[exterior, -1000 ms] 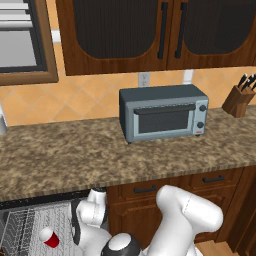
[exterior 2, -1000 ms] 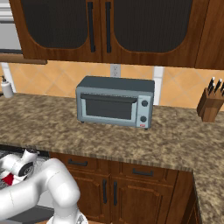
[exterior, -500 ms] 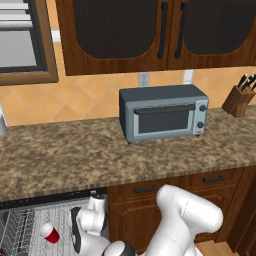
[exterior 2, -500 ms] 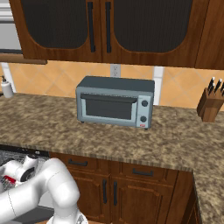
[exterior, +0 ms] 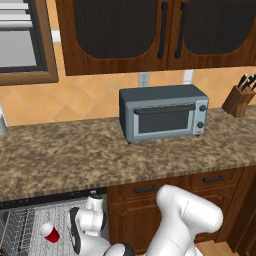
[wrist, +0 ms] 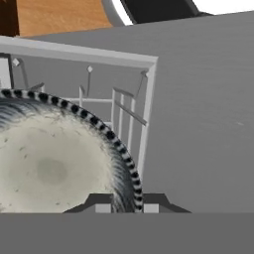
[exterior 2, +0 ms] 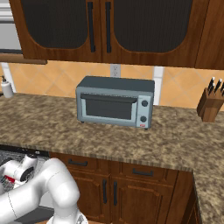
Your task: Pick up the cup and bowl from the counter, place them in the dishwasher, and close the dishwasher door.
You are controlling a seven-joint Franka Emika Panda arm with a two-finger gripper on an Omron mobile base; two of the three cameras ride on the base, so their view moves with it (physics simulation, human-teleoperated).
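Observation:
My gripper (wrist: 126,204) is shut on the bowl (wrist: 49,168), a cream dish with a dark-and-pale banded rim, pinched at its right edge. In the hand view the bowl hangs over the white wire rack (wrist: 130,114) of the dishwasher, beside the flat grey dishwasher door (wrist: 208,124), which lies open. In the left base view the bowl (exterior: 75,237) shows edge-on under my hand, just right of the red cup (exterior: 50,233), which lies tilted in the rack (exterior: 22,225). The cup (exterior 2: 8,178) also peeks out behind my wrist. The counter (exterior: 75,155) runs above.
A grey toaster oven (exterior: 162,112) stands on the counter with a knife block (exterior: 239,97) at the far right. A white soap bottle (exterior 2: 6,87) stands at the far left. Dark wooden drawers (exterior: 145,189) flank the dishwasher on its right.
My hand has sunk a little lower over the dishwasher rack with the bowl in it. The red cup has shifted slightly toward the counter.

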